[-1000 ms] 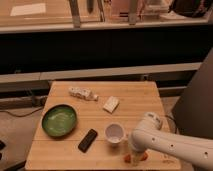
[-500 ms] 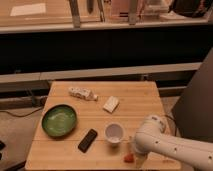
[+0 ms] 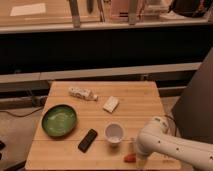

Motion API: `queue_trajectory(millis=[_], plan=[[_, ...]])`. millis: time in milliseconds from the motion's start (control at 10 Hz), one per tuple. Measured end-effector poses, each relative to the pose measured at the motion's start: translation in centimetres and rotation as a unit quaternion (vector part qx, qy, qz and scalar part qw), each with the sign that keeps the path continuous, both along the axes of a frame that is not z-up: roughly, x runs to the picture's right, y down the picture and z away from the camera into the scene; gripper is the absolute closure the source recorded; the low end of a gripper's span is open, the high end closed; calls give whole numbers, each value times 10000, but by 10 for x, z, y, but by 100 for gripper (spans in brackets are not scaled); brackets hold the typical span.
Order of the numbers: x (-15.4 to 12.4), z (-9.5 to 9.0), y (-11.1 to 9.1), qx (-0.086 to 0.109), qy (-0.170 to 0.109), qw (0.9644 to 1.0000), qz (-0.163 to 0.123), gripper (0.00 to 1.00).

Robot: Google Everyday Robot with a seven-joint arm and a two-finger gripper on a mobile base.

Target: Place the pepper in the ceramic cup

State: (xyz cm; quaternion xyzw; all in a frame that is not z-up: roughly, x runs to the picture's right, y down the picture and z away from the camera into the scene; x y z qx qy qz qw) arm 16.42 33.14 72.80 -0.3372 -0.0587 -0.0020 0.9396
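Observation:
The pepper (image 3: 129, 157) is a small orange-red shape lying on the wooden table (image 3: 135, 100) near its front edge, just right of and below the ceramic cup. The ceramic cup (image 3: 114, 133) is small, white and round, standing upright at the front middle of the table. My gripper (image 3: 136, 152) is at the end of the white arm (image 3: 170, 147) that comes in from the lower right; it sits right at the pepper, mostly hidden by the arm's wrist.
A green bowl (image 3: 59, 120) stands at the left. A black rectangular device (image 3: 88, 140) lies left of the cup. A white packet (image 3: 111, 104) and a small wrapped item (image 3: 82, 93) lie further back. A counter runs behind the table.
The arm has shifted slightly right and down along the front edge. The pepper stays on the table beside the gripper.

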Motion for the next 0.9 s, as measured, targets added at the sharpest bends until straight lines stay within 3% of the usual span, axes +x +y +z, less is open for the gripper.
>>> queue_trajectory(millis=[100,900], plan=[[-1,2,3,-27,-65,10000,9,21],[-5,4,11,-77,-323,9994,-21,98]])
